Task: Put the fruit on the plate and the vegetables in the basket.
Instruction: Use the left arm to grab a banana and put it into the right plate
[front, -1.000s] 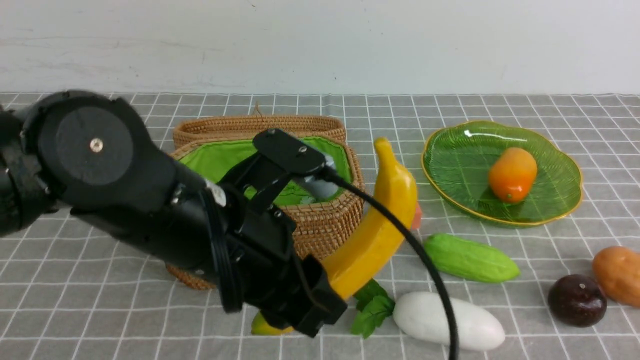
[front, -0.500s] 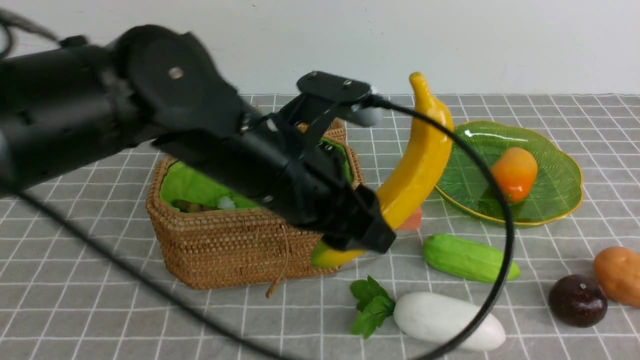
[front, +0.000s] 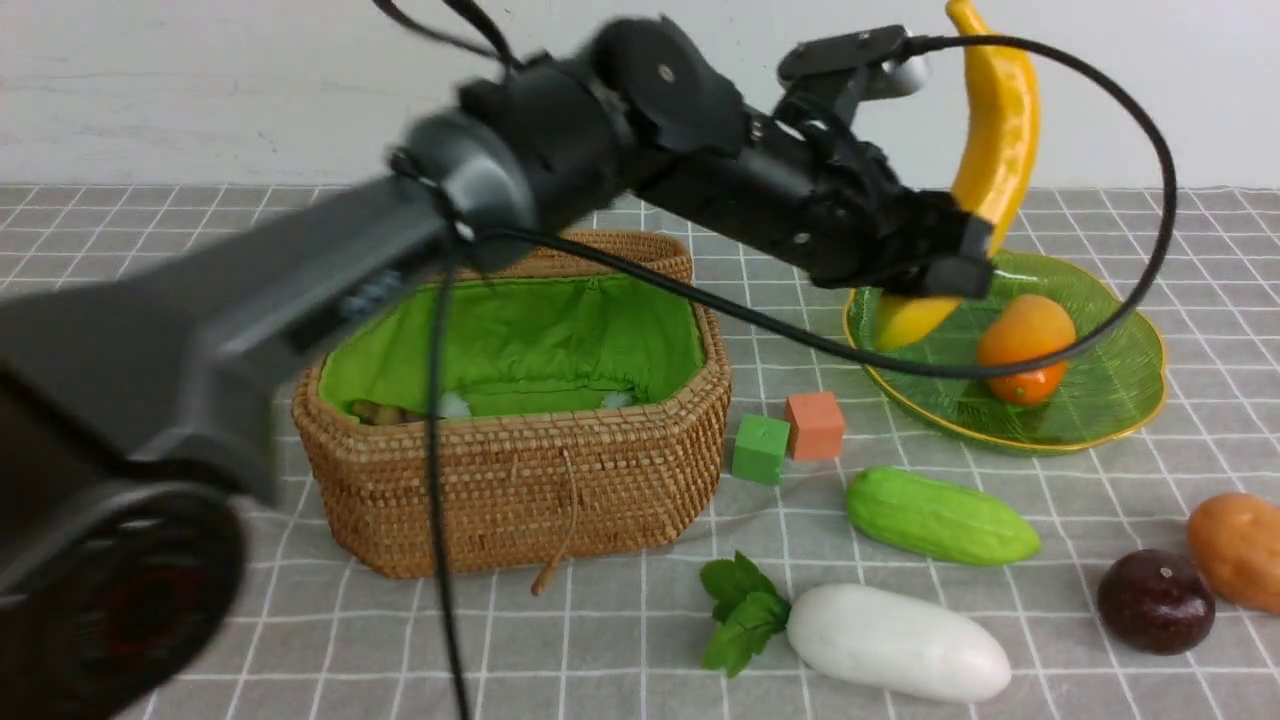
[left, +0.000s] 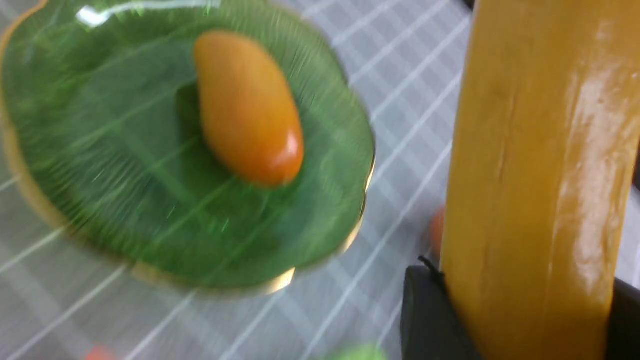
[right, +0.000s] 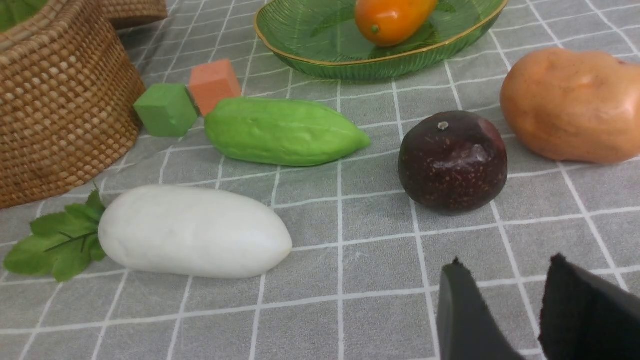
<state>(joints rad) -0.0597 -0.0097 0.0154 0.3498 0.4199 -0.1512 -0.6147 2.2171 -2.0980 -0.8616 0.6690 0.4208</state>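
My left gripper (front: 940, 270) is shut on the yellow banana (front: 1000, 130) and holds it upright above the left edge of the green plate (front: 1100, 400); the wrist view shows the banana (left: 530, 175) between the jaws. The mango (front: 1025, 345) lies on the plate. The cucumber (front: 940, 517), radish (front: 895, 640), dark round fruit (front: 1153, 600) and potato (front: 1240, 550) lie on the cloth. The basket (front: 520, 480) stands open at the left. The eggplant is out of view. My right gripper (right: 506, 265) is open and empty, low over the cloth near the dark fruit (right: 452, 160).
A green cube (front: 760, 448) and an orange cube (front: 815, 425) sit between the basket and the plate. The wicker lid (front: 520, 250) leans behind the basket. My left arm and its cable stretch across over the basket. A wall closes the back.
My left gripper has carried the banana from in front of the basket back and right to above the plate. The cubes have come into view.
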